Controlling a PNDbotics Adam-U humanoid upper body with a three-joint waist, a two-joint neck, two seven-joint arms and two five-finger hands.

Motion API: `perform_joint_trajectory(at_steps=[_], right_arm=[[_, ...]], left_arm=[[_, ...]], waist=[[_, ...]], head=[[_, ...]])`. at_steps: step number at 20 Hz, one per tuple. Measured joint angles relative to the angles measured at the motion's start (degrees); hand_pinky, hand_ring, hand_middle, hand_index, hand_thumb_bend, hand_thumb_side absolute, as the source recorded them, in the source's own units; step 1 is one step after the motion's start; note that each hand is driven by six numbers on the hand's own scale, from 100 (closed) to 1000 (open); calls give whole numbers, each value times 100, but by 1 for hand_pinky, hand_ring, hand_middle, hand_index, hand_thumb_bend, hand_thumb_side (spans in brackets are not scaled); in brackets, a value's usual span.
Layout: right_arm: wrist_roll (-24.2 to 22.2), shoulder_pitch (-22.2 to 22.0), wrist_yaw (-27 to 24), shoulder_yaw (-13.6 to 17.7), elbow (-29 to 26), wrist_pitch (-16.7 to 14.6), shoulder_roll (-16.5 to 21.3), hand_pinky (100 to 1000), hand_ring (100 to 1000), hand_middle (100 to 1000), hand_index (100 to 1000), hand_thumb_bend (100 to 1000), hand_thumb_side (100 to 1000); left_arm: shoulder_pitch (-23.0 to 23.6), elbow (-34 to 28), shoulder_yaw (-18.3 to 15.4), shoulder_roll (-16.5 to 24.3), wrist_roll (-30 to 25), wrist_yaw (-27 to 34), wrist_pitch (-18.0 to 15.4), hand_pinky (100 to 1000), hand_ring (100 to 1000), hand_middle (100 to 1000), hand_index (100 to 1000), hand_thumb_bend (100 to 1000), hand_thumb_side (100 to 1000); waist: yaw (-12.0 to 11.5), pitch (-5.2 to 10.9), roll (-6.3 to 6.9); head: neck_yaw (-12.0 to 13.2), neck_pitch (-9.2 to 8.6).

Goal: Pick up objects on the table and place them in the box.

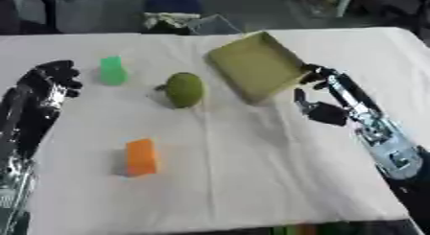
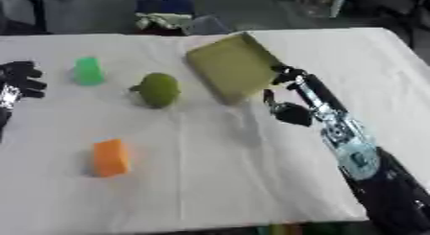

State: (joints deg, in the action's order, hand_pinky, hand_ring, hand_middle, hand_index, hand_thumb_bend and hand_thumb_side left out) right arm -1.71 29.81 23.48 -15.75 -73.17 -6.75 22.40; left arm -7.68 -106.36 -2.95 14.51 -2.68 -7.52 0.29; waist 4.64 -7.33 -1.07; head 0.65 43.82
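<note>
An olive-green box (image 1: 255, 65) lies tilted at the back middle of the white table. A green round fruit (image 1: 185, 89) sits just left of it. Further left stands a small bright green object (image 1: 112, 70). An orange block (image 1: 140, 157) lies nearer the front left. My right hand (image 1: 317, 96) is at the box's right edge, not gripping it; whether the fingers touch its rim I cannot tell. My left hand (image 1: 52, 78) hovers at the left, beside the bright green object, holding nothing, fingers partly curled.
The white cloth (image 1: 252, 171) covers the table down to the front edge. Dark clutter and a blue item (image 1: 172, 6) lie beyond the far edge.
</note>
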Motion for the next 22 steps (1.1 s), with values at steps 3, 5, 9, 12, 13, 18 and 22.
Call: perform_joint_trajectory(at_steps=[3,5,9,12,13,18,22], right_arm=[[12,-12,-15,18,-30,12,4,757,820,668,925,100,399],[18,-12,-19,19,-34,18,4,757,820,666,925,100,399],[25,-12,-20,20,-64,25,4,757,820,665,925,100,397],[25,-12,-20,20,-64,26,4,757,820,665,925,100,398],[26,-12,-20,20,-64,26,4,757,821,665,926,100,398],[24,-12,-19,20,-65,21,2,758,822,666,927,100,399],[14,-12,-11,20,-65,7,0,759,823,666,927,100,400]], left_arm=[[0,0,-1,0,6,0,1,652,646,651,783,316,746],[0,0,-1,0,13,0,1,651,646,651,783,316,746],[0,0,-1,1,17,0,2,651,646,651,784,316,746],[0,0,-1,11,20,-3,0,651,647,652,784,316,743],[-4,0,-2,33,23,-5,-2,652,649,654,785,317,740],[-163,34,-7,363,48,-124,3,661,667,664,791,320,720],[-501,246,-2,878,29,-424,7,679,692,689,803,307,671]], waist=[[0,7,4],[0,7,4],[1,7,4],[3,7,7],[4,7,8],[15,10,28],[39,27,56]], head=[[-2,0],[-5,0],[-17,0],[-18,0],[-18,0],[-6,0],[33,0]])
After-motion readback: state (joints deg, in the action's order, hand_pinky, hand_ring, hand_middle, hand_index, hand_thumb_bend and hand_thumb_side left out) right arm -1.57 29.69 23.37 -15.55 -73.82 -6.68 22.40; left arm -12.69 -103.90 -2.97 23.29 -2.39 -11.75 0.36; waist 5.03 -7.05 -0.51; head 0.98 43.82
